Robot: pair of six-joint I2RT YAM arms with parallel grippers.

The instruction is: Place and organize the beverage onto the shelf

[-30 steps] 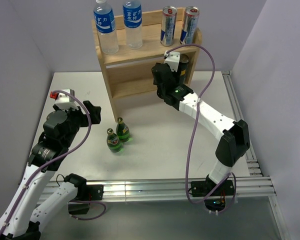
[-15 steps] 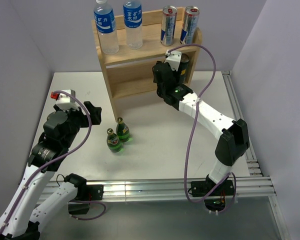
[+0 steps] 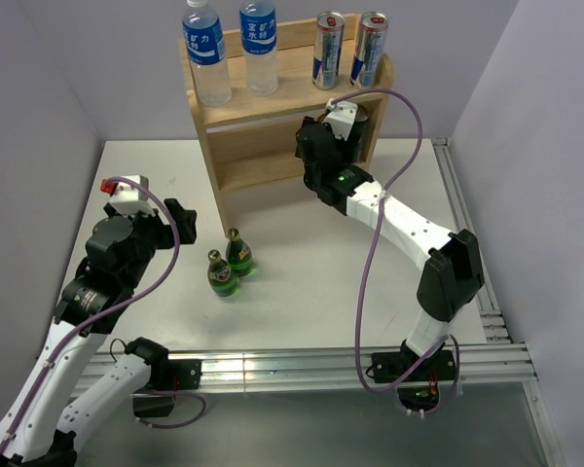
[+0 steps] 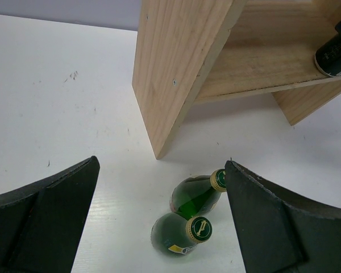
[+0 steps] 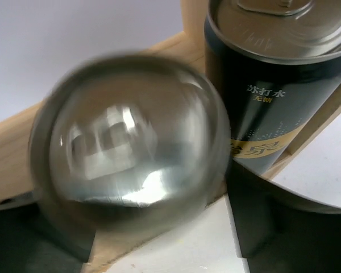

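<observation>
Since a second ago my right gripper (image 5: 159, 230) has let its jaws part, and the right wrist has nudged a little further into the shelf (image 3: 258, 136) at the lower tier. On the wrist camera a silver can (image 5: 131, 153) fills the space between the two fingers, its rounded end towards the lens and badly blurred. I cannot tell whether the pads are touching it, only that the jaws stand partly apart round it. Just beside it on the right, a dark can (image 5: 267, 102) with gold lettering stands upright on the same lower board, near the right finger (image 5: 290, 233). On the top board I see two water bottles (image 3: 206, 53) at the left and two tall cans (image 3: 327, 49) at the right, all upright inside the low rim. Out on the table (image 3: 311, 292), in front of the shelf's left side panel, two green bottles (image 3: 230, 265) stand close together. My left gripper (image 4: 161, 165) hangs above them, well apart from the shelf, its jaws spread as wide as they go and holding nothing.
</observation>
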